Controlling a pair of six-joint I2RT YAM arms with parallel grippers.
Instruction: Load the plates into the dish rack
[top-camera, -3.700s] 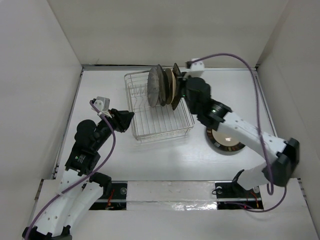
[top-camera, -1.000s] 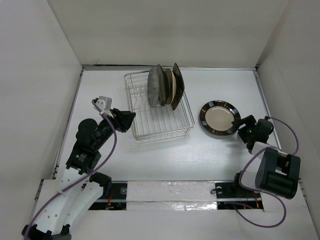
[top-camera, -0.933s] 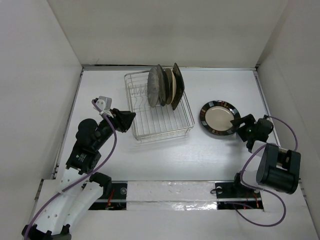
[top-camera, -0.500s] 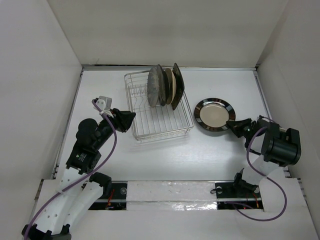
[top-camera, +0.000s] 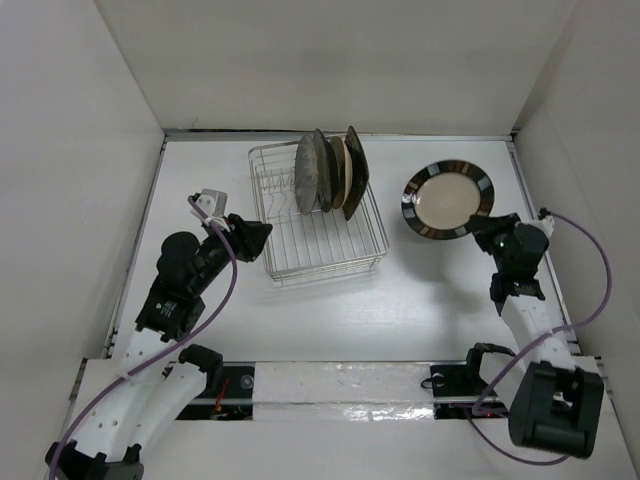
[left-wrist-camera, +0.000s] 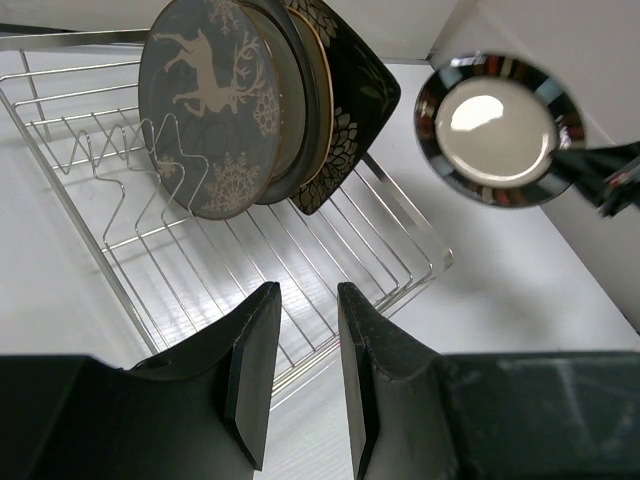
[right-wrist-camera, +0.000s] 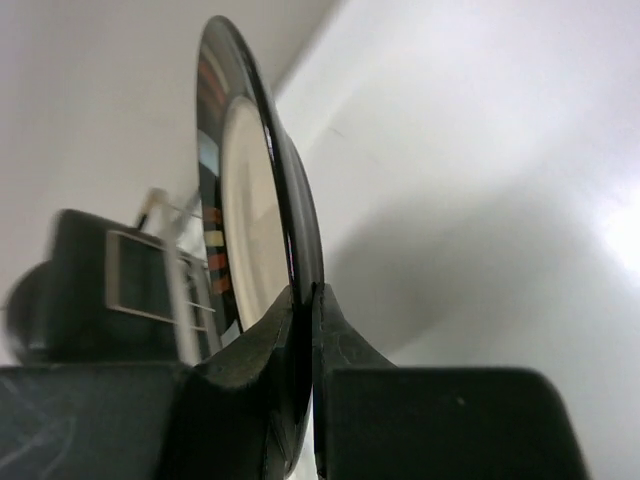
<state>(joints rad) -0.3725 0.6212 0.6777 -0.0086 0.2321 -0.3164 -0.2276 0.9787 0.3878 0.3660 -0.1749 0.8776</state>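
We can read no word, number, label or brand mark in any view. The grey round plate (left-wrist-camera: 205, 110) standing in the silver wire dish rack (left-wrist-camera: 300, 270) bears only white deer and snowflake figures, and the black-rimmed cream plate (top-camera: 447, 200) only coloured bands.
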